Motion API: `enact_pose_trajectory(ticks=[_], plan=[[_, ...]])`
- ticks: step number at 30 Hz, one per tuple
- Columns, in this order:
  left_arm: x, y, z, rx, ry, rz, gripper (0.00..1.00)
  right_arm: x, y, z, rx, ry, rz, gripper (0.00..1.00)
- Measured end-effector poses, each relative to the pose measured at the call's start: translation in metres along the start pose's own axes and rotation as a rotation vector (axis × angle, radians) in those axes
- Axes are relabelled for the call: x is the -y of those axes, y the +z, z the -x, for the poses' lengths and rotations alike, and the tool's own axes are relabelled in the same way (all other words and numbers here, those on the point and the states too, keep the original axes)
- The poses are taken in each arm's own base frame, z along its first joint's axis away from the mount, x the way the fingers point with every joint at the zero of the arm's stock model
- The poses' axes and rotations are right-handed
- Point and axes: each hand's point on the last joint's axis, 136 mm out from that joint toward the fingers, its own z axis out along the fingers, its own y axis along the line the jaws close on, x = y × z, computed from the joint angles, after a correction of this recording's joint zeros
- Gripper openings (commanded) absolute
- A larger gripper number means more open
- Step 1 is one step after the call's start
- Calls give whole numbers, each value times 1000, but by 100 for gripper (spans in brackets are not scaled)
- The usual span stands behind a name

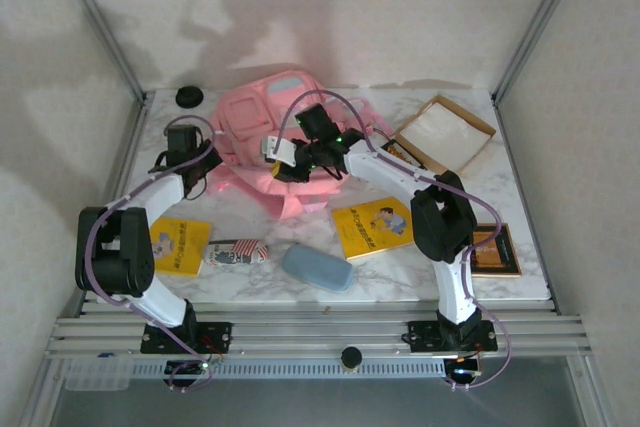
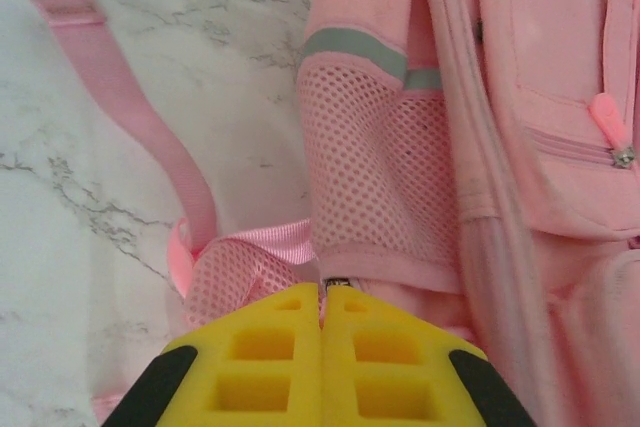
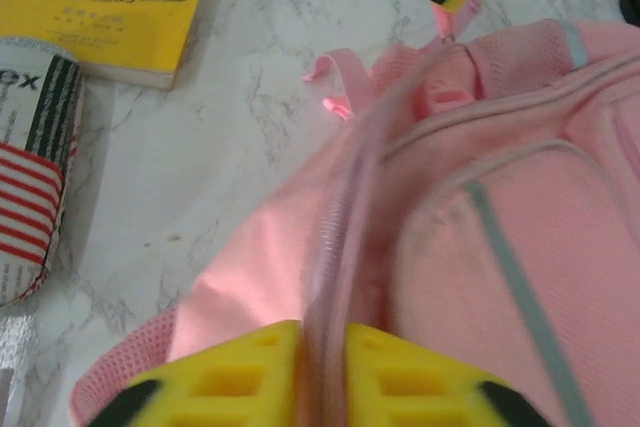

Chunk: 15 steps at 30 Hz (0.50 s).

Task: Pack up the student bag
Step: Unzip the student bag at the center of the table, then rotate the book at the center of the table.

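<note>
Top external | student bag [image 1: 262, 112] 1 | yellow books [image 1: 372, 228] 2

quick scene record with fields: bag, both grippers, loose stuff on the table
bag: pink student bag, lying on the marble table
left gripper: shut, pinching the bag's edge below its mesh pocket
right gripper: fingers astride the bag's zip seam; grip unclear
loose items: yellow book, second yellow book, striped pencil case, blue-grey oval case
box: shallow brown cardboard box, back right
</note>
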Motion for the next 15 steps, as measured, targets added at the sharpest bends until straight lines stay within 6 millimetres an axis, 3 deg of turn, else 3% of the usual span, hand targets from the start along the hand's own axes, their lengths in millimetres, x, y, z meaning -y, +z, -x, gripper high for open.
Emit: enact_pose_trajectory(ticks=[1,2,4,8,12,15], plan=[[-2,0,0,0,-3,3,2,2,0,1,3,-1,-8,34],[-3,0,0,-3,-4,7,13,4,0,2,6,-4,-16,36],[-6,0,-2,-8,-7,14,22,7,-1,2,7,-3,-29,40],[-7,-9,1,2,-24,9,53,14,-8,10,25,34,-63,44],[2,-31,7,26,-44,-30,61,20,-31,20,76,168,-113,54],[11,-51,8,43,-62,-74,66,26,-65,20,122,315,-168,60]])
